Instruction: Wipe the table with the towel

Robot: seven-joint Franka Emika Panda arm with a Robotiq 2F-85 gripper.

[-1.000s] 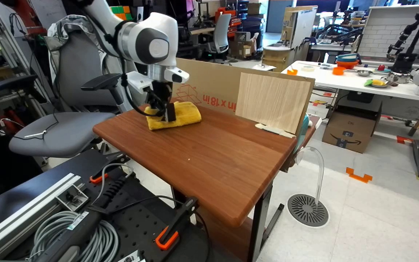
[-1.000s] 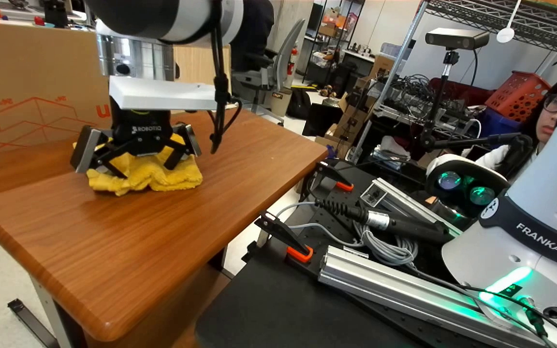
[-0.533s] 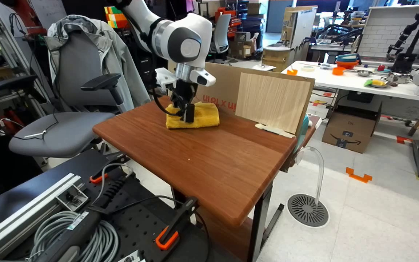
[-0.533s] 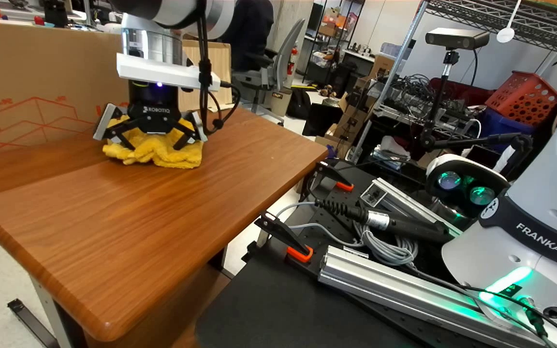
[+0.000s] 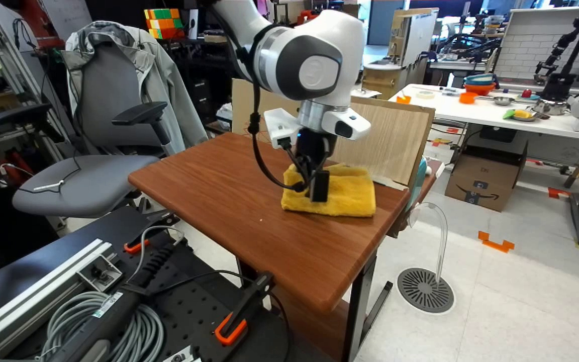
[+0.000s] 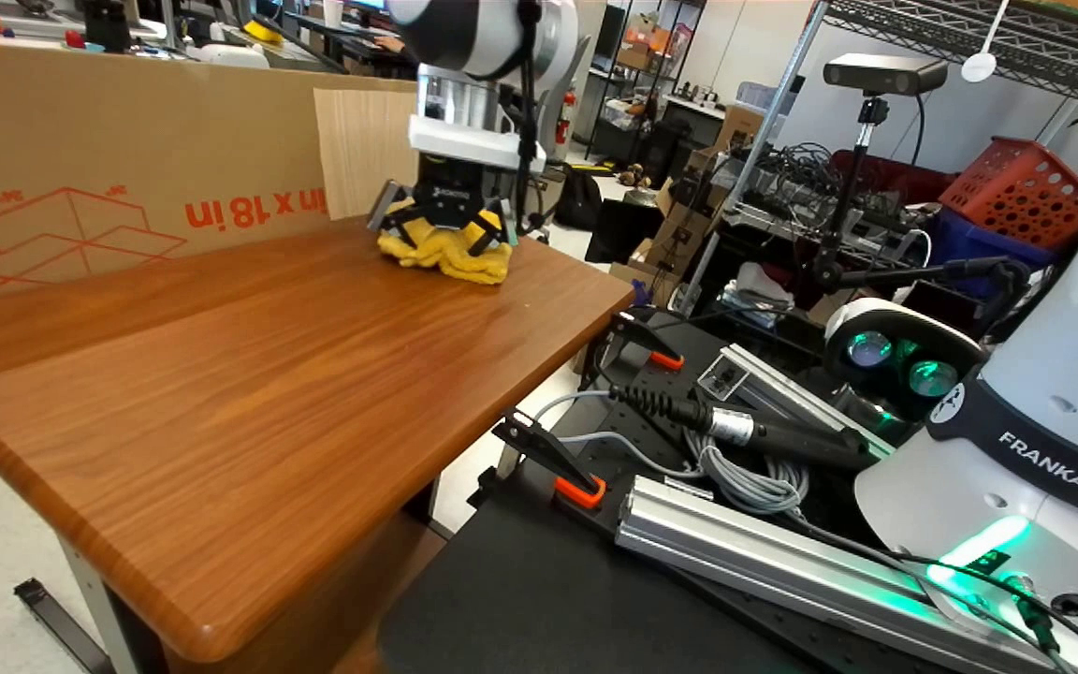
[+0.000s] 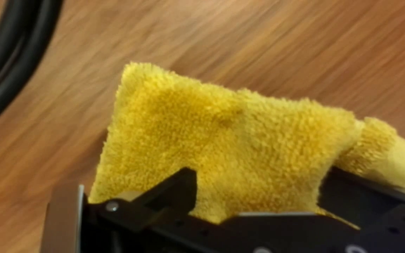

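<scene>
At the left in an exterior view, and only there, stands a grey office chair (image 5: 106, 110) with a pale jacket (image 5: 164, 80) draped over its back. Rightward comes the desk (image 5: 249, 231), round-cornered, its reddish-brown top glossy and its legs dark metal. The yellow towel (image 5: 347, 196), folded into a thick pad, lies on it toward the right in this view, in front of a pale wood-grain board (image 5: 385, 141). Past the desk, this view alone has a round slotted floor grate (image 5: 426, 291), a clear bent tube (image 5: 443, 241) over it and a cardboard box (image 5: 488, 176) printed with a curved arrow.

In an exterior view a broad cardboard panel (image 6: 127, 122) stands at the left along the desk's far edge, its red box drawing clear, with upside-down lettering beside it. Next is the hand (image 6: 445, 234), both fingers in sight: they stand apart with the towel bunched between them; how tightly they hold it, if at all, cannot be told. Further right, only here, are a white headset (image 6: 904, 360) with two round, green-lit lenses, a perforated red basket (image 6: 1012, 197) and the robot's white base (image 6: 923, 491) with a black lettered band.

The wrist view gives the closest look: a smooth, doubled black cable (image 7: 30, 45) curving at the left, blurred diagonal wood grain, and the towel's dense, nubbly pile ending in a blunt corner. The cloth rises in a rounded fold between the black fingertips (image 7: 185, 179); farthest right, a rolled edge looks smoother and paler.
</scene>
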